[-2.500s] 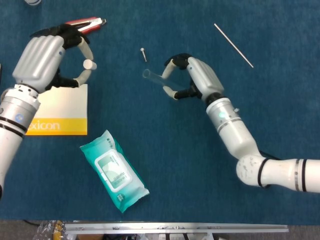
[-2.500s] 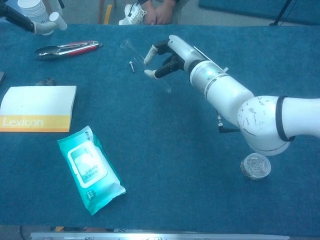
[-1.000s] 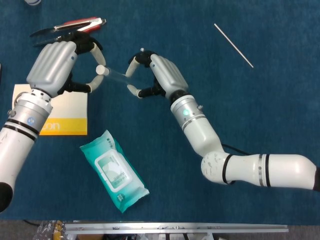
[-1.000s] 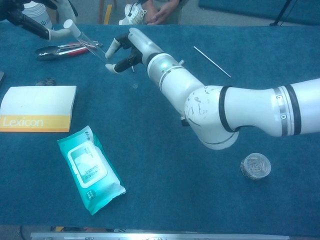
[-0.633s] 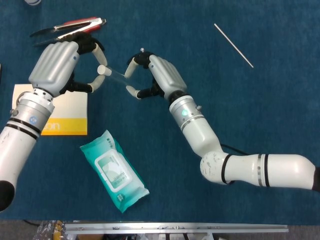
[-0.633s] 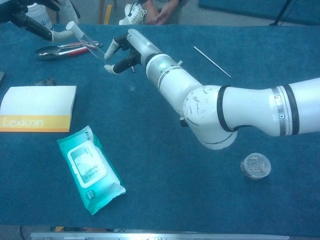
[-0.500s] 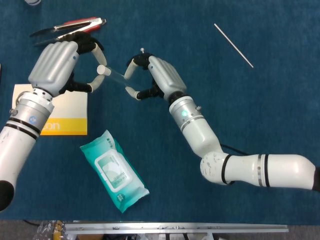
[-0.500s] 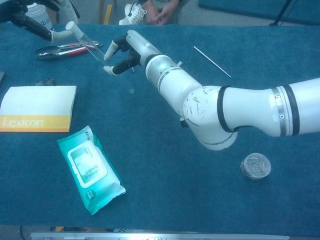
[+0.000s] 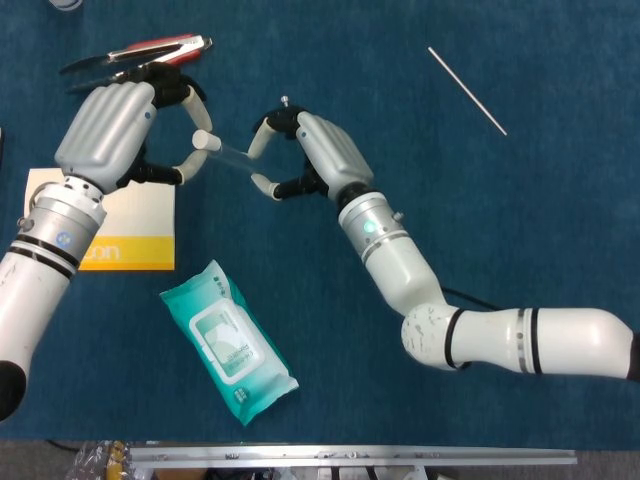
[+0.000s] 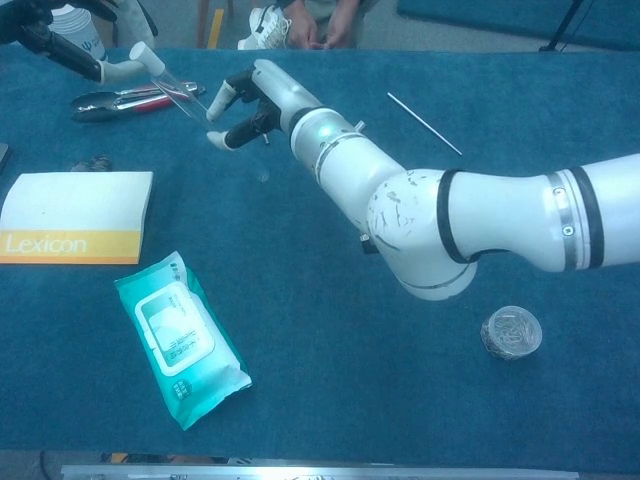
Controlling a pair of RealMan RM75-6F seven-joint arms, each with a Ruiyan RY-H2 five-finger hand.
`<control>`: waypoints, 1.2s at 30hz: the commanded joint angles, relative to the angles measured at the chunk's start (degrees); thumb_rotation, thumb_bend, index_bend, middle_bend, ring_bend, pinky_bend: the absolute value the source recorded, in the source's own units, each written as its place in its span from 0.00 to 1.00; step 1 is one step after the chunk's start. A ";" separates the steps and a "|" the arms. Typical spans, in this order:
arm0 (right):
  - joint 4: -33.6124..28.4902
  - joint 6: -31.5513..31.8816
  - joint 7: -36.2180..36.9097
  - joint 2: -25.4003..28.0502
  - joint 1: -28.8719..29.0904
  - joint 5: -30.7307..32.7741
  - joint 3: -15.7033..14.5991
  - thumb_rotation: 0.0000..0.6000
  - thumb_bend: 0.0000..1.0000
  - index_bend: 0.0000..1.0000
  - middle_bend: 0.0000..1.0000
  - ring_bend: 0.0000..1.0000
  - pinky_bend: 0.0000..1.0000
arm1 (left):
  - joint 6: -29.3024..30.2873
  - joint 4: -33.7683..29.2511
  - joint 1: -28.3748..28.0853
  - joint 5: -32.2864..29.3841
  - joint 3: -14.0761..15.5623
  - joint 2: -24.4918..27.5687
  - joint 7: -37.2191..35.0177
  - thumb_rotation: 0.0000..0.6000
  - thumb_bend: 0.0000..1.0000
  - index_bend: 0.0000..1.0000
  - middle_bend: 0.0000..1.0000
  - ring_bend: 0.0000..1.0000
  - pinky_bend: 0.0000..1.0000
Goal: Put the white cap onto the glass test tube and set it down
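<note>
Nearest the robot, well short of both sets of fingers, a teal wet-wipe pack [image 9: 229, 343] lies flat on the blue table [image 9: 520, 200]; its label text is too small to read. A clear round tub of small metal clips sits by the right forearm in the chest view. Just below the left hand's fingers lies a white and yellow box [image 10: 75, 217] printed "Lexicon".

Further out, the left hand [image 9: 118, 130] pinches the white cap [image 9: 203, 140] between thumb and fingertip, the other fingers curled beside it. The right hand [image 9: 318, 150] pinches the glass test tube [image 9: 236, 154] between thumb and finger, its remaining fingers loosely bent. The tube is held above the table, running from the right fingers toward the left ones, its open end meeting the cap; whether the cap is seated cannot be told.

Beyond the left fingers lie red-handled tongs [image 9: 140, 53], and beyond the right fingers a small screw [image 9: 285, 99]. A thin metal rod [image 9: 467, 89] lies far off past the right hand.
</note>
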 commanded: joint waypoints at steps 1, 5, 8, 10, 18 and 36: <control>-0.11 0.00 0.06 0.13 -0.09 0.06 -0.03 1.00 0.26 0.64 0.32 0.15 0.25 | -0.04 0.08 -0.04 -0.02 0.03 0.03 0.04 1.00 0.33 0.52 0.30 0.15 0.13; -0.33 0.01 0.00 0.36 -0.18 0.23 -0.15 1.00 0.26 0.64 0.32 0.15 0.25 | -0.06 0.21 -0.10 -0.11 -0.04 0.09 -0.04 1.00 0.33 0.52 0.30 0.15 0.13; -0.44 0.07 -0.05 0.52 -0.21 0.36 -0.20 1.00 0.26 0.64 0.32 0.15 0.25 | -0.05 0.16 -0.11 0.00 -0.11 0.20 -0.15 1.00 0.33 0.52 0.30 0.15 0.13; -0.53 0.09 -0.02 0.60 -0.27 0.55 -0.20 1.00 0.26 0.64 0.32 0.15 0.25 | -0.03 0.17 -0.10 0.05 -0.13 0.27 -0.20 1.00 0.33 0.52 0.30 0.15 0.13; -0.73 0.15 0.00 0.76 -0.22 0.77 -0.18 1.00 0.26 0.64 0.32 0.15 0.25 | -0.13 0.22 -0.10 0.12 0.03 0.25 -0.28 1.00 0.33 0.52 0.30 0.15 0.13; -0.26 0.21 0.47 0.69 -0.07 0.78 -0.07 1.00 0.26 0.64 0.32 0.15 0.25 | -0.28 0.09 -0.57 -0.23 0.18 -0.48 0.00 1.00 0.33 0.52 0.30 0.15 0.13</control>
